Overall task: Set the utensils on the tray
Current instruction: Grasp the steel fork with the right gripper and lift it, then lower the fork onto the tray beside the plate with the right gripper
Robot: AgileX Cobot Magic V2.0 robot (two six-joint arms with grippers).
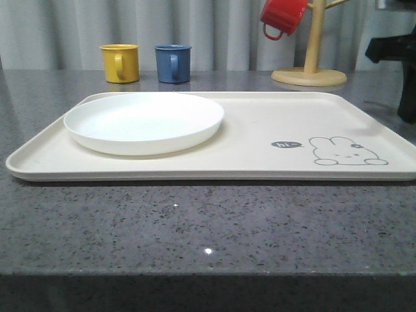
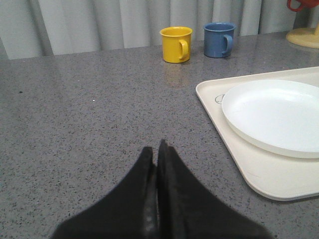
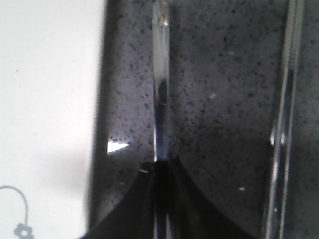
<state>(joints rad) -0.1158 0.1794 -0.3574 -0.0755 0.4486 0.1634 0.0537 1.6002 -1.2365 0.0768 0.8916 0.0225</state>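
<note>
Right gripper [image 3: 160, 172] is clamped on a slim silver utensil handle [image 3: 160, 94]. Its long axis runs straight out from between the fingers, away from the wrist, parallel to the tray [image 3: 50, 99] edge beside it. I can't tell from the handle alone which utensil it is; the working end isn't visible. It sits over the grey speckled counter [image 3: 219, 74], just beside the tray's rim, not over the tray. I can't tell if it's lifted or touching the counter.

A second silver utensil [image 3: 284, 124] lies on the counter on the far side from the tray, roughly parallel to the held one and apart from it. It's thin, straight and shiny, and blurred.

Left gripper [image 2: 157, 159] has fingers pressed together, nothing between them, over bare counter near the tray's left short edge.

In the front view the tray [image 1: 260, 130] is cream with a low rim, its long side across the counter. The rabbit drawing [image 1: 348, 151] is at its right end, and a white plate [image 1: 144, 121] sits on its left half. Behind the tray are a yellow mug [image 1: 120, 62] and a blue mug [image 1: 173, 63], near each other. A red mug [image 1: 283, 16] hangs on a wooden mug tree [image 1: 311, 65] to the right. The right half of the tray surface is unobstructed.
</note>
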